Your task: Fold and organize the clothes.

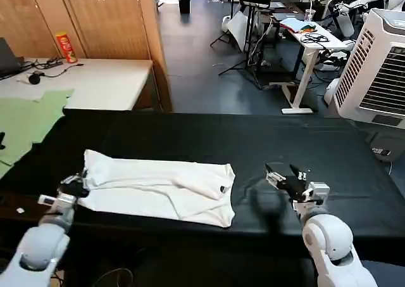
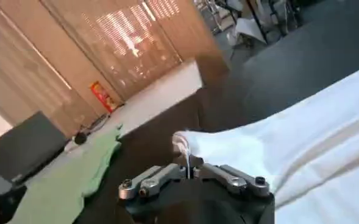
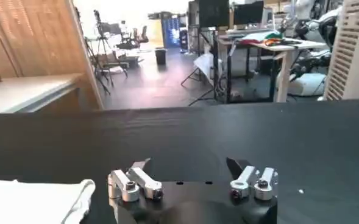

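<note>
Both grippers sit low in the head view, left gripper at the white T-shirt lying part-folded on the black table; left wrist view shows it pinching the shirt's edge; right gripper hovers spread, empty; a thin pinch may slip mid-fold.

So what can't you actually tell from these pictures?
- White cotton T-shirt: any print is hidden, since the folded shirt shows plain white in the head view.
- Left gripper: how firmly its fingertips pinch the shirt's edge doesn't show in the left wrist view.
- Pale green cloth: cut off by the head view's left edge.
</note>
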Controlling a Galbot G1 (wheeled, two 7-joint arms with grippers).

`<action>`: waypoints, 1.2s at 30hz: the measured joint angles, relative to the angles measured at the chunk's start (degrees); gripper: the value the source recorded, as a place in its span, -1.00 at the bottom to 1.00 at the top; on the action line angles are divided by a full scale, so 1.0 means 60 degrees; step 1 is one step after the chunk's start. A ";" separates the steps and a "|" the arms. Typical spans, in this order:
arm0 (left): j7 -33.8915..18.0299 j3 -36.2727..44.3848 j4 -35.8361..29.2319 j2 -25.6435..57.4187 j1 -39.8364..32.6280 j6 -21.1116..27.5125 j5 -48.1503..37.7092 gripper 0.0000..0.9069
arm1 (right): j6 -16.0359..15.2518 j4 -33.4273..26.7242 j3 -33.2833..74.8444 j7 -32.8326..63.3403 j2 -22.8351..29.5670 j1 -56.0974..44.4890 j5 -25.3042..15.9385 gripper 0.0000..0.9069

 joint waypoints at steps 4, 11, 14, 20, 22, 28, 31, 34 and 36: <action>-0.0230 0.0847 -0.0746 -0.0763 -0.0119 0.0360 -0.0396 -1.00 | 0.0024 0.0011 0.0130 -0.0017 0.0005 -0.0136 -0.0122 0.94; -0.0793 0.2594 -0.1596 -0.1995 -0.0548 0.0996 -0.1622 -1.00 | 0.0051 0.0011 0.0282 -0.0036 0.0057 -0.0284 -0.0284 0.94; -0.0920 0.3333 -0.1715 -0.2378 -0.0745 0.1149 -0.1937 -1.00 | 0.0066 -0.0002 0.0281 -0.0053 0.0107 -0.0305 -0.0391 0.94; -0.1206 0.4431 -0.1784 -0.2942 -0.1188 0.1483 -0.2839 -1.00 | 0.0079 -0.0094 0.0173 -0.0069 0.0219 -0.0282 -0.0527 0.94; -0.1476 0.4701 -0.1869 -0.3102 -0.1363 0.1745 -0.3411 -1.00 | 0.0079 -0.0115 0.0148 -0.0069 0.0235 -0.0267 -0.0562 0.94; -0.1670 0.5327 -0.1710 -0.3431 -0.1710 0.1868 -0.3780 -1.00 | 0.0084 -0.0119 0.0119 -0.0115 0.0256 -0.0292 -0.0604 0.94; -0.1596 0.5451 -0.1503 -0.3587 -0.1791 0.1814 -0.3672 -1.00 | 0.0120 -0.0109 0.0109 -0.0204 0.0254 -0.0310 -0.0624 0.94; -0.1302 0.5505 -0.1268 -0.3659 -0.1793 0.1689 -0.3131 0.01 | 0.0184 -0.0065 0.0069 -0.0348 0.0241 -0.0323 -0.0625 0.94; -0.1130 0.5512 -0.1162 -0.3656 -0.1752 0.1651 -0.2833 0.94 | 0.0263 -0.0022 0.0005 -0.0459 0.0223 -0.0327 -0.0625 0.94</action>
